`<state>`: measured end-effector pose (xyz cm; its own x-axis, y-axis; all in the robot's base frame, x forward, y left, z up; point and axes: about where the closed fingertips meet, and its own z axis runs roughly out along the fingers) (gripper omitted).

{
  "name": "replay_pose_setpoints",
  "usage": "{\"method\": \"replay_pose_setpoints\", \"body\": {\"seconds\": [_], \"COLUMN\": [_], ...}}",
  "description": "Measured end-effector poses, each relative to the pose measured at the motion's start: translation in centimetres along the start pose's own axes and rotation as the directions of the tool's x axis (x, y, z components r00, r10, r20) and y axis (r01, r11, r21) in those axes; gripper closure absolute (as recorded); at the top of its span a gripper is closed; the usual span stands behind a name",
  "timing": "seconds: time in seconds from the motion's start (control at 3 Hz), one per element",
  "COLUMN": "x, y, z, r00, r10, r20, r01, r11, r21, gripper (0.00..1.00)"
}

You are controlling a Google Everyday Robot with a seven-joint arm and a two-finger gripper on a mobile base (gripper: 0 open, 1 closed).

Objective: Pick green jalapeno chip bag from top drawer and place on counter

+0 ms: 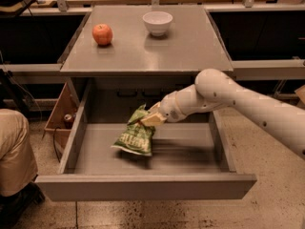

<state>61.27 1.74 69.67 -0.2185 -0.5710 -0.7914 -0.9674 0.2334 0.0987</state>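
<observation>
The green jalapeno chip bag (135, 135) hangs by its top edge from my gripper (148, 119), lifted off the floor of the open top drawer (143, 185), its lower end dangling toward the drawer's left half. My gripper is shut on the bag's upper right corner, over the drawer's middle. My white arm (238, 104) reaches in from the right. The grey counter (186, 46) lies behind and above the drawer.
A red apple (102, 34) and a white bowl (157, 22) stand on the counter's back part. A person's leg in tan cloth (14, 151) is at the left. A cardboard box (59, 113) sits left of the cabinet.
</observation>
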Motion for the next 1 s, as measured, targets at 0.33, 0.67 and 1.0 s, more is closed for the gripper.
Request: {"method": "replay_pose_setpoints", "body": {"seconds": [0.33,0.67,1.0], "x": [-2.0,-4.0,-6.4], "y": [0.3,0.0,-0.6], "z": [-4.3,-8.4,-11.6], "r00": [1.000,0.998,0.995], "r10": [-0.027,-0.054,-0.091], "r20": [0.010,0.019,0.029], "r01": [0.027,0.052,0.088], "r11": [0.9992,0.9963,0.9911], "r21": [0.030,0.069,0.100], "gripper": [1.00,1.00,1.00]}}
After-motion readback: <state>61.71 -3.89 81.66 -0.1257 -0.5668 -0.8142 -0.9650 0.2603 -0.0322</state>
